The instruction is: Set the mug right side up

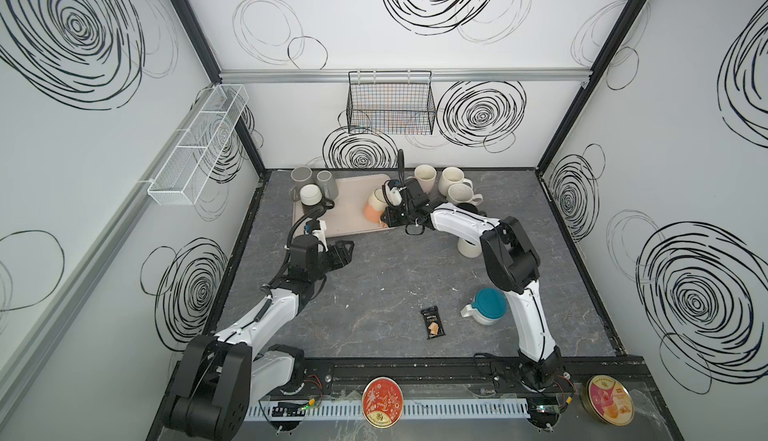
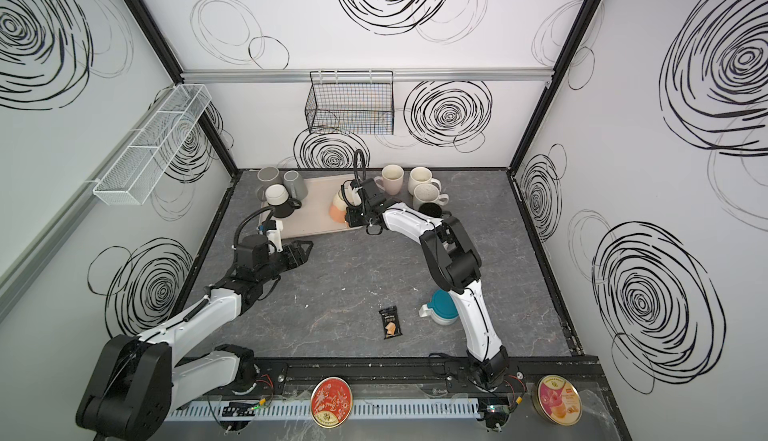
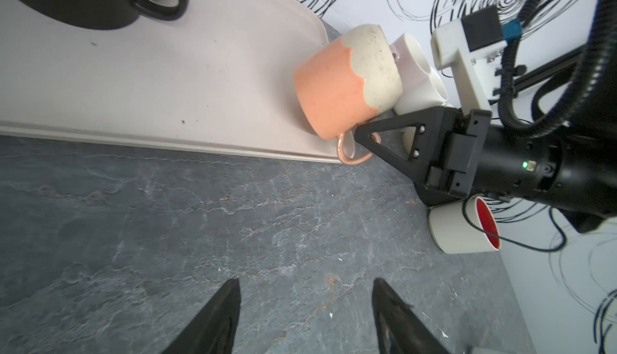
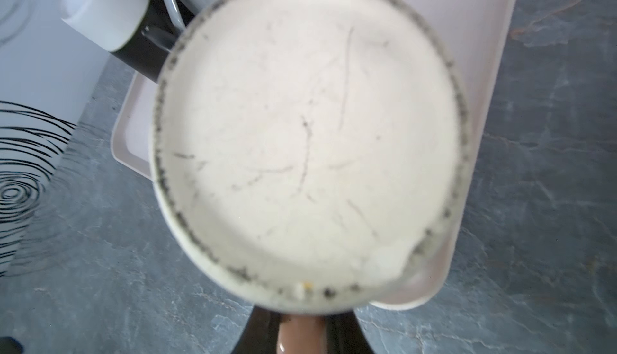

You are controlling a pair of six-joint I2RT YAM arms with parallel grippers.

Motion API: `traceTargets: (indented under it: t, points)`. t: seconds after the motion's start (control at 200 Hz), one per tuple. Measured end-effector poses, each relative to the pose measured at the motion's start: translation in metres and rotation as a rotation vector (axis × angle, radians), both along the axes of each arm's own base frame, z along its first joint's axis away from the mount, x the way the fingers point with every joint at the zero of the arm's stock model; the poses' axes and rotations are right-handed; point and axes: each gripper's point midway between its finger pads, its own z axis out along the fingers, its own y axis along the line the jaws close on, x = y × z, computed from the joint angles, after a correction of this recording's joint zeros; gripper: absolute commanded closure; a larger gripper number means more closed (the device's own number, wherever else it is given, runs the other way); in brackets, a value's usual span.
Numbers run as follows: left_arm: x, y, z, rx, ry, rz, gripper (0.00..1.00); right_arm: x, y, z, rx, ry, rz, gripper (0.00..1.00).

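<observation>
Now: right gripper (image 3: 364, 133) is pinched narrow on the handle of the mug (image 3: 337, 85). Mug tilted, cream base up and leaning toward the back, orange rim end low over the near right corner of the tray (image 1: 345, 197); whether it touches the tray, cannot tell. Left gripper (image 3: 305, 302) spread wide, empty, above the table (image 1: 395, 285) just in front of the tray.

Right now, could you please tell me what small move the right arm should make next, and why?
Probably roll the right gripper so the orange mug turns mouth-up: it is shut on the handle, and the mug is tilted, base raised, at the tray edge.
</observation>
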Motion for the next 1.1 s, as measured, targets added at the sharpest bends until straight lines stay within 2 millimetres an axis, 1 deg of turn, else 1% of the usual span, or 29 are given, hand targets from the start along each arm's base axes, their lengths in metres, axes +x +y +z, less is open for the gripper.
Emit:
traceTargets:
  t: [0.12, 0.225, 0.315, 0.435, 0.655, 0.726, 0.806, 0.921, 1.021, 1.101]
  points:
    - [0.002, -0.011, 0.008, -0.027, -0.027, -0.043, 0.35, 0.008, 0.002, 0.01, 0.099, -0.01, -0.02, 1.0]
    - [0.006, -0.02, 0.023, -0.045, -0.069, -0.075, 0.35, 0.004, -0.002, 0.017, 0.16, -0.018, -0.03, 1.0]
    - [0.009, -0.027, 0.04, -0.049, -0.124, -0.103, 0.34, -0.001, -0.007, 0.03, 0.203, -0.036, -0.036, 1.0]
    - [0.009, -0.03, 0.066, -0.046, -0.202, -0.129, 0.32, -0.007, -0.007, 0.062, 0.278, -0.093, -0.026, 1.0]
    - [0.013, -0.03, 0.118, -0.118, -0.335, -0.175, 0.3, -0.026, -0.009, 0.144, 0.443, -0.235, 0.01, 1.0]
    - [0.013, -0.033, 0.131, -0.155, -0.37, -0.192, 0.3, -0.032, -0.009, 0.167, 0.492, -0.276, 0.027, 1.0]
    - [0.012, -0.038, 0.148, -0.211, -0.401, -0.217, 0.31, -0.039, -0.008, 0.189, 0.546, -0.305, 0.047, 1.0]
    - [0.016, -0.043, 0.174, -0.286, -0.436, -0.247, 0.34, -0.048, -0.004, 0.211, 0.617, -0.321, 0.081, 1.0]
    - [0.019, -0.04, 0.194, -0.342, -0.478, -0.246, 0.34, -0.055, 0.001, 0.221, 0.666, -0.304, 0.108, 1.0]
    - [0.019, -0.037, 0.206, -0.375, -0.508, -0.242, 0.34, -0.062, 0.004, 0.227, 0.699, -0.288, 0.137, 1.0]
